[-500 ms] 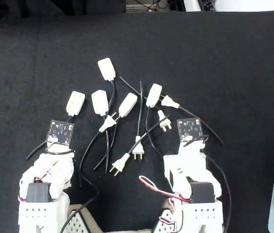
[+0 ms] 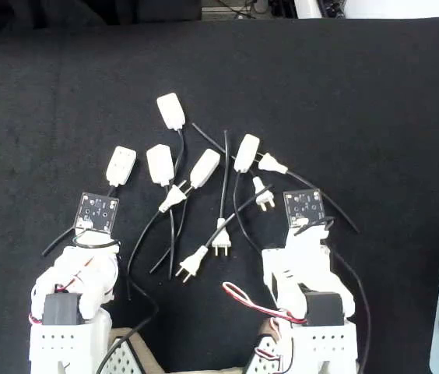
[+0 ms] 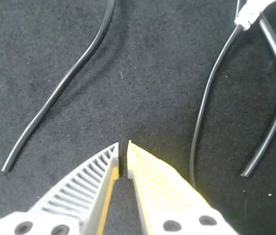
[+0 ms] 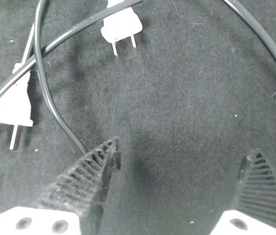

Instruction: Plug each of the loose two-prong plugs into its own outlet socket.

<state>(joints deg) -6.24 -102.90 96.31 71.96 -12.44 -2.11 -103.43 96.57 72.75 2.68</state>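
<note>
High view: five outlet sockets are lying fanned across the middle of the black table, with the loose two-prong plugs and their cords trailing on the robot's side of them. The left gripper is hovering over bare cloth with its jaws pressed together. The right gripper is hanging with its jaws wide apart, one plug lying just ahead.

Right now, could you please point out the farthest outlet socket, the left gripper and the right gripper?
farthest outlet socket (image 2: 171,111), high view, middle of its body.
left gripper (image 3: 124,145), left wrist view, between its shut fingertips.
right gripper (image 4: 184,148), right wrist view, midway between its open fingertips.
</note>
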